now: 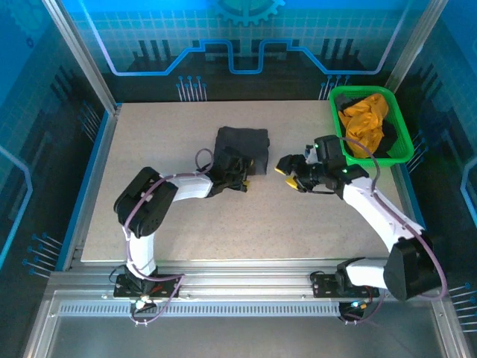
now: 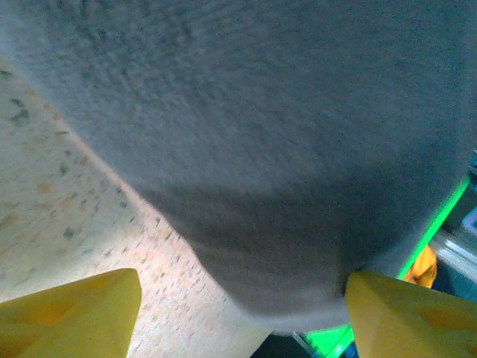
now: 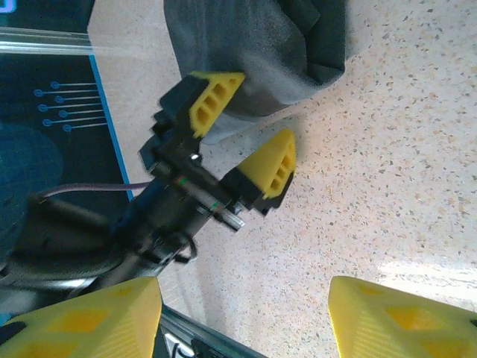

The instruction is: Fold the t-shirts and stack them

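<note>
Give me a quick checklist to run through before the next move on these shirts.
1. Black shirt folded on the table: ok.
2. Left claw open at the black shirt's edge, not gripping it: ok.
3. Right claw open and holding nothing: ok.
4. Orange shirt folded and stacked: not ok, it lies crumpled in the basket.
5. Other dark cloth in the basket is a shirt: cannot tell.

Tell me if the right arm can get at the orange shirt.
Probably yes: the orange shirt lies uncovered in the open green basket beside the right gripper, whose fingers stand open, empty.
</note>
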